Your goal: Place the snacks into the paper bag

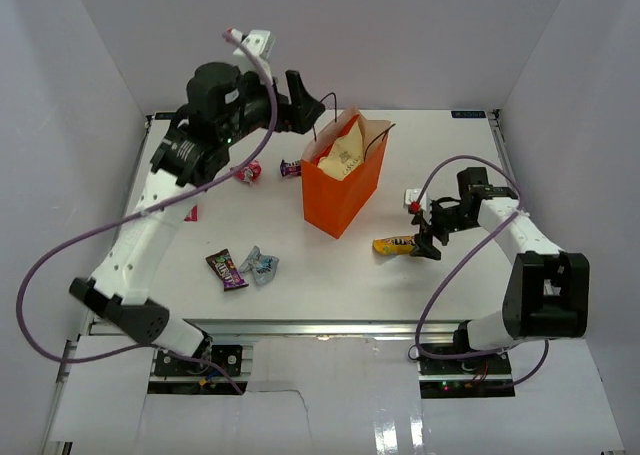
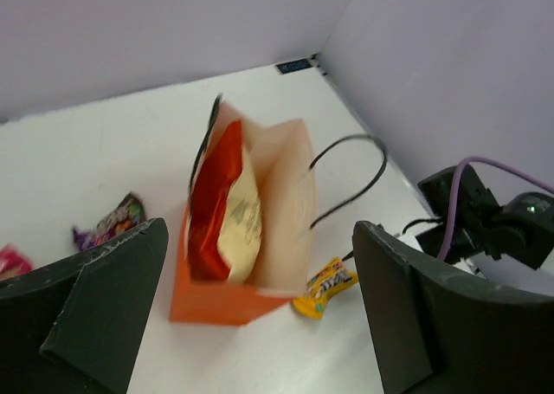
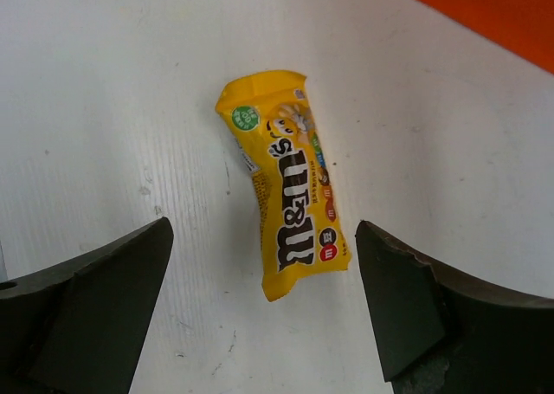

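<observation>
Left arm: raised high over the far-left part of the table point(image 1: 300, 275), reaching toward the bag.
Left gripper point(image 2: 260, 312): fingers spread wide with nothing between them, hovering above the bag's open mouth.
Pink-red packet point(image 1: 248, 172): on the tabletop near the left arm, partly hidden by it; a sliver of it shows at the left edge of the left wrist view.
Small purple packet point(image 1: 290, 168): lying just left of the bag's far corner.
Purple-brown packet point(image 1: 227, 269): flat on the near-left table, just beside the clear-blue one.
Clear-blue packet point(image 1: 260, 265): crumpled, to the right of the purple-brown packet.
Paper bag point(image 1: 340, 190): orange, standing upright mid-table, mouth open, black cord handles up.
Chip bag point(image 2: 225, 208): red and cream, standing on edge inside the paper bag against its left wall.
Yellow packet point(image 3: 290, 182): M&M's, flat on the table just right of the bag's near corner.
Right gripper point(image 3: 264, 312): fingers spread apart, straddling the yellow packet from above; I can't tell whether they touch it.
</observation>
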You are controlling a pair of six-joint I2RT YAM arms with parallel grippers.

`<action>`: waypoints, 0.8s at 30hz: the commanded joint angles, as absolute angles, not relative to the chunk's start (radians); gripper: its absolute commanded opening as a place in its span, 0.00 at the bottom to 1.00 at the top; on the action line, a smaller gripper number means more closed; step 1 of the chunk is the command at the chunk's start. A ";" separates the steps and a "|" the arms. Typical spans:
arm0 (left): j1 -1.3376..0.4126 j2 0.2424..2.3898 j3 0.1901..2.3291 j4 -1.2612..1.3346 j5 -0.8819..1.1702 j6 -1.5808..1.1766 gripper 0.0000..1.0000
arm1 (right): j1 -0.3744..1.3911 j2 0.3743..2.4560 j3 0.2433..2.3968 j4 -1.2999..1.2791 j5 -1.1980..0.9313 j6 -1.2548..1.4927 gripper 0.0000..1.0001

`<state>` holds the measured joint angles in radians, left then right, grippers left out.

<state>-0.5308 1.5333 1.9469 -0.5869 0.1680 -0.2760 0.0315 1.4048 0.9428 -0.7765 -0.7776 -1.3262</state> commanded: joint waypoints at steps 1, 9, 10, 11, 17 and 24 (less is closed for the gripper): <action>-0.528 1.251 1.708 -0.560 -0.034 -0.348 0.98 | 0.090 1.469 0.994 -0.815 -0.726 -1.447 0.91; -0.523 0.807 1.044 -0.620 -0.216 -0.751 0.98 | 0.219 1.580 0.920 -0.494 -0.465 -1.172 1.00; -0.523 0.757 0.958 -0.639 -0.227 -0.826 0.97 | 0.221 1.589 0.916 -0.457 -0.445 -1.158 0.94; -0.523 0.733 0.921 -0.644 -0.238 -0.859 0.97 | 0.221 1.597 0.914 -0.440 -0.427 -1.146 0.92; -0.523 0.716 0.784 -0.667 -0.290 -1.024 0.96 | 0.222 1.609 0.864 -0.402 -0.386 -1.115 0.70; -0.523 0.866 0.769 -0.684 -0.281 -1.117 0.92 | 0.222 1.454 0.753 -0.448 -0.509 -1.140 0.41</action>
<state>-0.5259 0.8215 0.7704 -0.6800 -0.2642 -1.0378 0.2222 1.5211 0.7868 -0.4088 -0.4454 -1.1290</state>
